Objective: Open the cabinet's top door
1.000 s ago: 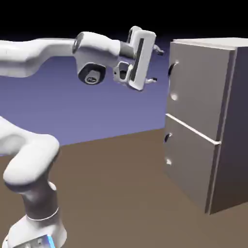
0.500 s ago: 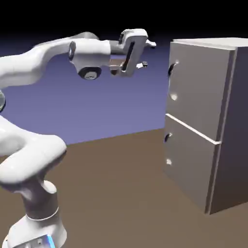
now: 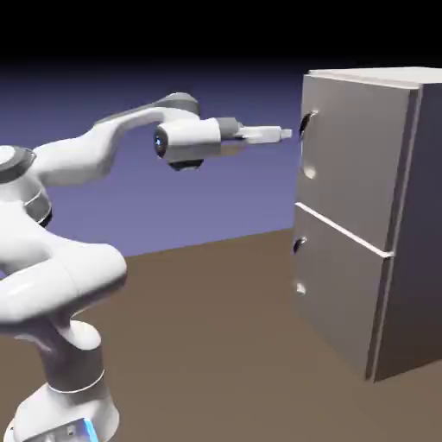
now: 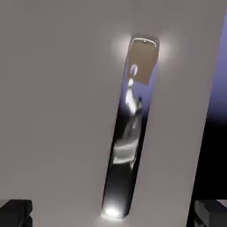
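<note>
"Just beyond your end effector (image 3: 287,134), toward the exterior view's right, you have the top door (image 3: 356,155) of the cabinet (image 3: 421,233). Its handle (image 3: 305,130) is near the fingertips, with a small gap between them."

"And how does my end effector stand?"

"Your fingers are wide apart, one at each lower corner of the hand view. You're holding nothing, and you aren't touching the handle or the panel. The top door looks closed, flush with the cabinet's front."

"What does the hand view give me that the exterior view doesn't?"

"You get the handle's glossy face, long and slightly slanted, running up the middle of the picture (it mirrors a brown patch and some pale shapes, so don't take those for objects). A strip of the backdrop (image 4: 218,99) shows along the right edge. For the lower door (image 3: 339,285), its own handle (image 3: 299,246) and the brown floor (image 3: 207,345), you need the exterior view; there the end effector is seen side-on, level and pointing at the top door."
</note>
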Controlling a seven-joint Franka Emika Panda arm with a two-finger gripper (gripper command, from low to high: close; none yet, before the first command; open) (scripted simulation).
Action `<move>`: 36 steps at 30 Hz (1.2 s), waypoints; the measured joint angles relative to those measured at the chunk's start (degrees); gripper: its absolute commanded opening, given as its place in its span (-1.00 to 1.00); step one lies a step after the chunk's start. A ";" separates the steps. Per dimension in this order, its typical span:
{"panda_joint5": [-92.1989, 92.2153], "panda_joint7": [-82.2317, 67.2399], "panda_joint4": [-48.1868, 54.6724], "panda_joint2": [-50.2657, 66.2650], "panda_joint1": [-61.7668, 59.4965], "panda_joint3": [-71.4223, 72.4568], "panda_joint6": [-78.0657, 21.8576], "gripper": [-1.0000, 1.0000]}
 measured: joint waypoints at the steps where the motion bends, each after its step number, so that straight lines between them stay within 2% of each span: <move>1: 1.43 1.14 0.33 -0.48 -0.69 0.75 -0.11 1.00; 6: 2.78 1.67 7.78 -0.31 -9.21 2.61 -1.13 1.00; 7: 2.86 1.70 8.25 -0.30 -9.75 2.73 -1.19 -1.00; 9: 2.86 1.70 8.25 -0.30 -9.75 2.73 -1.19 -1.00; 18: 7.91 -7.43 -10.44 -2.39 1.67 -4.67 -21.74 -1.00; 22: 9.70 -15.50 -17.07 1.64 7.26 -8.40 -28.51 -1.00; 27: 12.22 -27.97 -16.94 11.34 12.07 -10.78 -25.62 -1.00; 36: 18.72 -50.42 -11.11 29.62 20.36 -15.36 -13.64 -1.00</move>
